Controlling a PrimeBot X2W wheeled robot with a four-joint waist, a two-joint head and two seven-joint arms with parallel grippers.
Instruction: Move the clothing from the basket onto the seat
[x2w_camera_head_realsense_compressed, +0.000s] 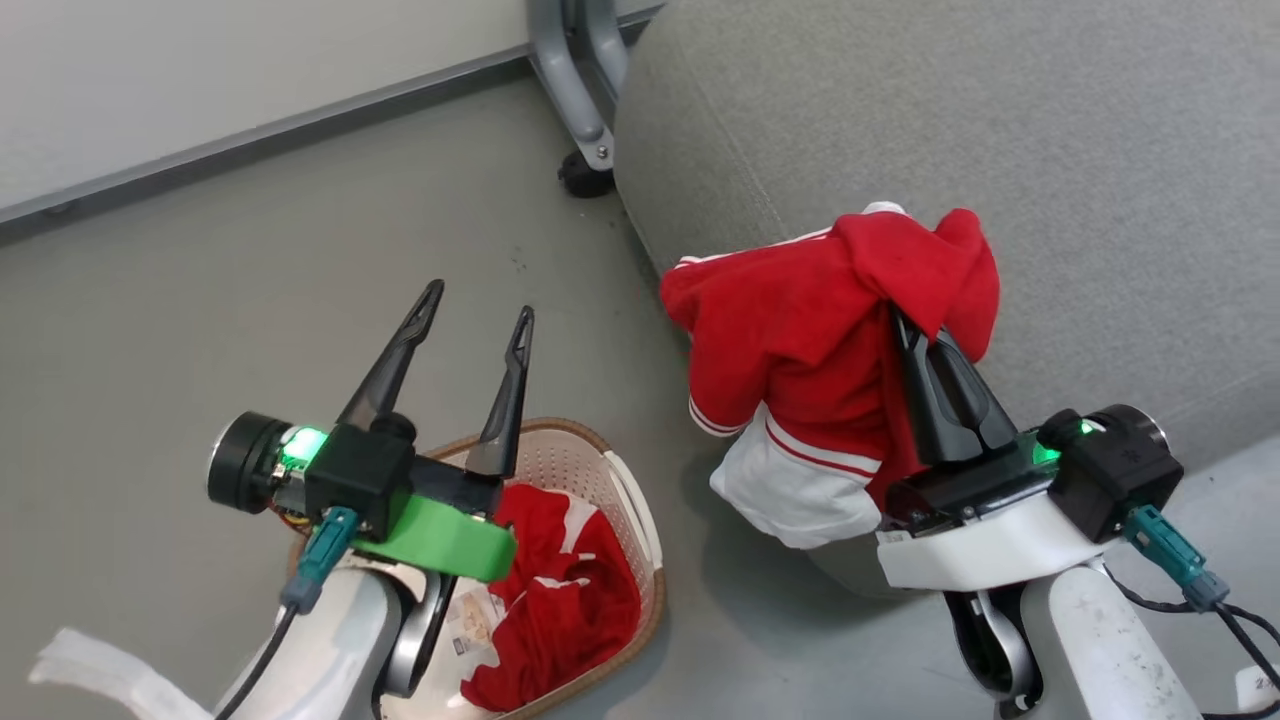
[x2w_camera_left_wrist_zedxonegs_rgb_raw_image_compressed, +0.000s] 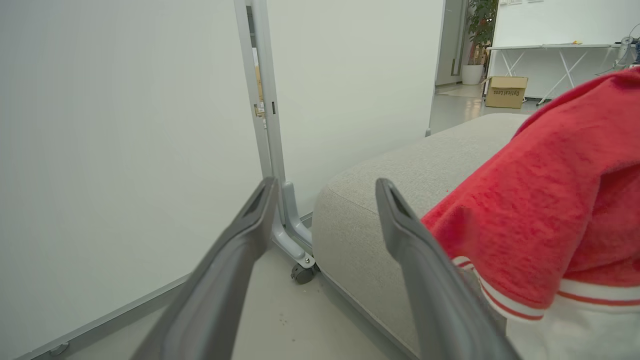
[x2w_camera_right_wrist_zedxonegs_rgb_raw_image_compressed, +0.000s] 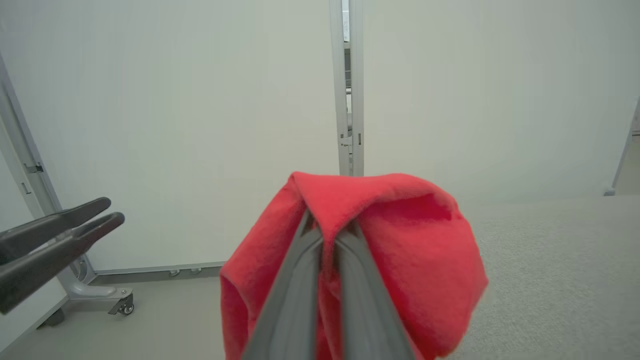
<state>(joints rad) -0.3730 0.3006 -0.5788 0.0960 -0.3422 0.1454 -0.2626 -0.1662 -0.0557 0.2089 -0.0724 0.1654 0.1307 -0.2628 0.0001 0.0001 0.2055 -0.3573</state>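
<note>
At the seat (x2w_camera_head_realsense_compressed: 1050, 120) corner, your right gripper (x2w_camera_head_realsense_compressed: 900, 320) is pinched on a red garment (x2w_camera_head_realsense_compressed: 790, 340) hanging over the edge. Seat top lies ahead-right, so the right arm's nearer. Rest of the clothing (x2w_camera_head_realsense_compressed: 570, 590) sits in the basket (x2w_camera_head_realsense_compressed: 590, 455) below your spread left gripper (x2w_camera_head_realsense_compressed: 480, 302). Box (x2w_camera_left_wrist_zedxonegs_rgb_raw_image_compressed: 506, 91) print maybe "Optical Lens".

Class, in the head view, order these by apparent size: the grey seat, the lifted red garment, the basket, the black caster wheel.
1. grey seat
2. lifted red garment and basket: alike; the garment is nearer the camera and the left arm hides part of the basket, so unranked
3. black caster wheel
</note>
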